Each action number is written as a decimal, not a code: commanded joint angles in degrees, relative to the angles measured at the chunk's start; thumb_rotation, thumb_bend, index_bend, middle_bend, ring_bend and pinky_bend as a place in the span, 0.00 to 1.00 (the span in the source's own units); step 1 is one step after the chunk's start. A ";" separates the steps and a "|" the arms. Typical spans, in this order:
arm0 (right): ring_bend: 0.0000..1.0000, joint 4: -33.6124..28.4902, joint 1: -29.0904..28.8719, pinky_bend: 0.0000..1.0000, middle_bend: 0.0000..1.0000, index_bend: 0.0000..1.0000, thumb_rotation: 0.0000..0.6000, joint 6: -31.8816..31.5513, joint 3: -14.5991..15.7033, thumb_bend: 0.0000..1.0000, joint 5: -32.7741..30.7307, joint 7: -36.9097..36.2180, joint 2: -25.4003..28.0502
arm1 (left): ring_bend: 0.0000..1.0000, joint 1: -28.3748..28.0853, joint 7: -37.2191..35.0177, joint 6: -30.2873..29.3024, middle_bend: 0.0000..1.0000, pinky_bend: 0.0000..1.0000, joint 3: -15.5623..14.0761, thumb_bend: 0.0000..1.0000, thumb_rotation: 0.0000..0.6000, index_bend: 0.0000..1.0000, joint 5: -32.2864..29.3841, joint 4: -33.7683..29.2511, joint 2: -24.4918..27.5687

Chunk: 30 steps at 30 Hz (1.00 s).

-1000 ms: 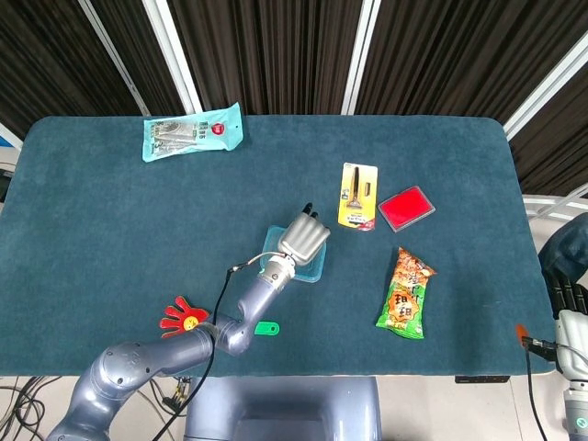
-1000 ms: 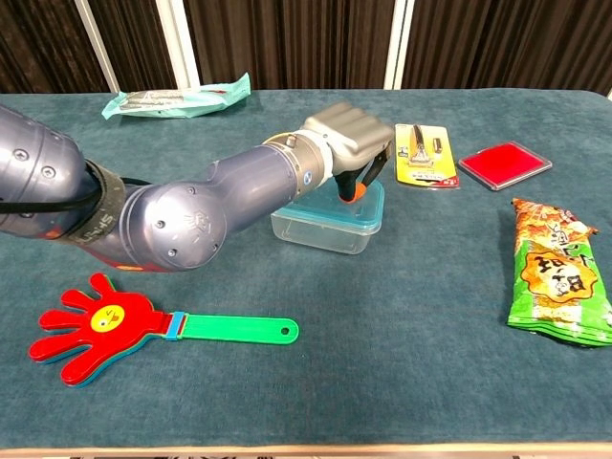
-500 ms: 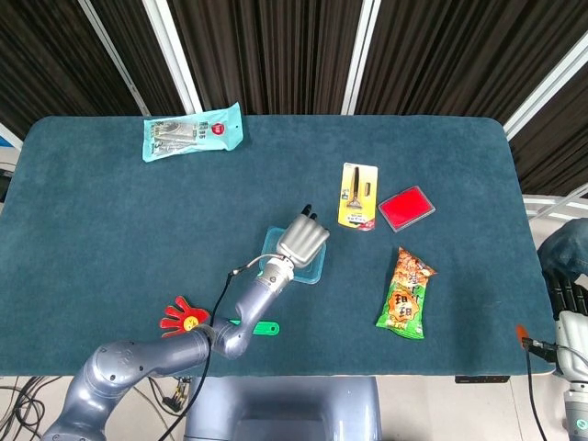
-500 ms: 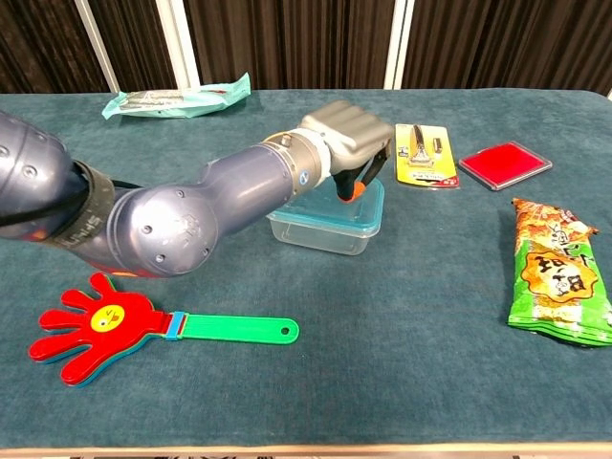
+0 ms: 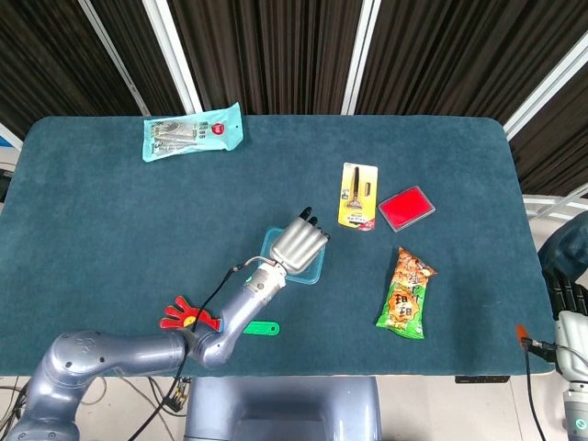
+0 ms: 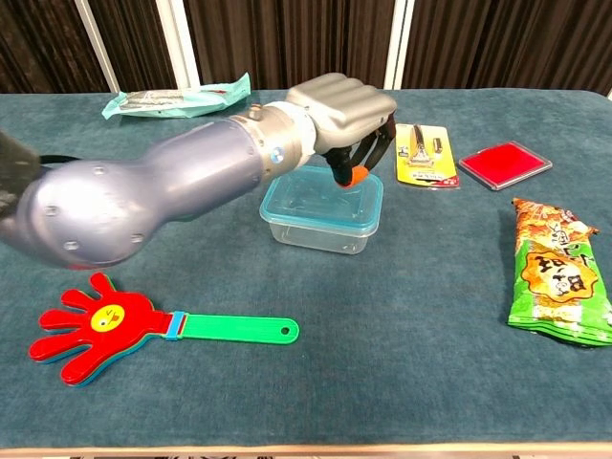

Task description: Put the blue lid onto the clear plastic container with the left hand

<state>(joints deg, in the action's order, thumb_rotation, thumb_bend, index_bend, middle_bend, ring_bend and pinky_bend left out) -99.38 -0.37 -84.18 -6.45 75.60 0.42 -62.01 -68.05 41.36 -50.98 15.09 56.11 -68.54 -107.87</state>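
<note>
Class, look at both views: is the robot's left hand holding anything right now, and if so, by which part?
Nothing. The left hand hovers above the clear plastic container, whose blue lid already sits on it.

The table is covered in matt teal cloth with a short felt-like nap. The container is clear, glossy plastic; its blue lid is translucent and smooth. The left hand and forearm wear a satin grey metallic shell. At 3 o'clock, the snack bag is shiny, crinkled foil. The hand clapper is bright, smooth plastic.
</note>
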 commanded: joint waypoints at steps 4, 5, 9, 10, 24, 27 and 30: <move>0.00 0.09 0.06 0.00 0.01 0.00 1.00 -0.09 0.06 0.34 0.12 0.00 -0.07 | 0.32 1.84 -0.04 0.00 0.55 0.19 -2.03 0.56 1.00 0.67 0.33 -4.29 2.71; 0.00 0.10 0.07 0.00 0.01 0.00 1.00 -0.12 0.05 0.34 0.12 0.01 -0.08 | 0.32 1.95 -0.01 0.14 0.55 0.19 -2.25 0.56 1.00 0.67 0.27 -4.75 2.94; 0.00 -0.01 0.04 0.00 0.01 0.00 1.00 -0.01 -0.01 0.34 -0.04 0.11 -0.03 | 0.32 2.25 -0.05 0.61 0.55 0.19 -3.13 0.56 1.00 0.67 0.31 -5.78 3.31; 0.00 -0.15 -0.02 0.00 0.01 0.00 1.00 -0.01 -0.12 0.34 -0.14 0.20 0.05 | 0.32 2.38 -0.47 1.26 0.55 0.19 -3.41 0.56 1.00 0.67 -0.07 -6.08 3.23; 0.00 -0.35 0.02 0.00 0.01 0.00 1.00 0.03 -0.14 0.34 -0.28 0.25 0.18 | 0.32 1.95 -1.09 2.01 0.55 0.19 -3.82 0.56 1.00 0.67 0.05 -6.07 2.59; 0.00 -0.36 0.01 0.00 0.01 0.00 1.00 0.08 -0.15 0.34 -0.32 0.24 0.18 | 0.32 1.86 -1.02 2.13 0.55 0.18 -3.94 0.56 1.00 0.67 -0.03 -5.81 2.45; 0.00 -0.35 0.02 0.00 0.01 0.00 1.00 0.09 -0.15 0.34 -0.38 0.25 0.18 | 0.32 1.78 -0.75 2.50 0.55 0.18 -4.22 0.56 1.00 0.67 -0.35 -5.51 2.35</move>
<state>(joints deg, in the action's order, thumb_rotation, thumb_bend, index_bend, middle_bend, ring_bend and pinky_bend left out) -99.74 -0.35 -84.09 -6.61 75.23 0.67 -61.82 -66.26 40.57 -48.51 10.91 55.79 -74.09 -105.50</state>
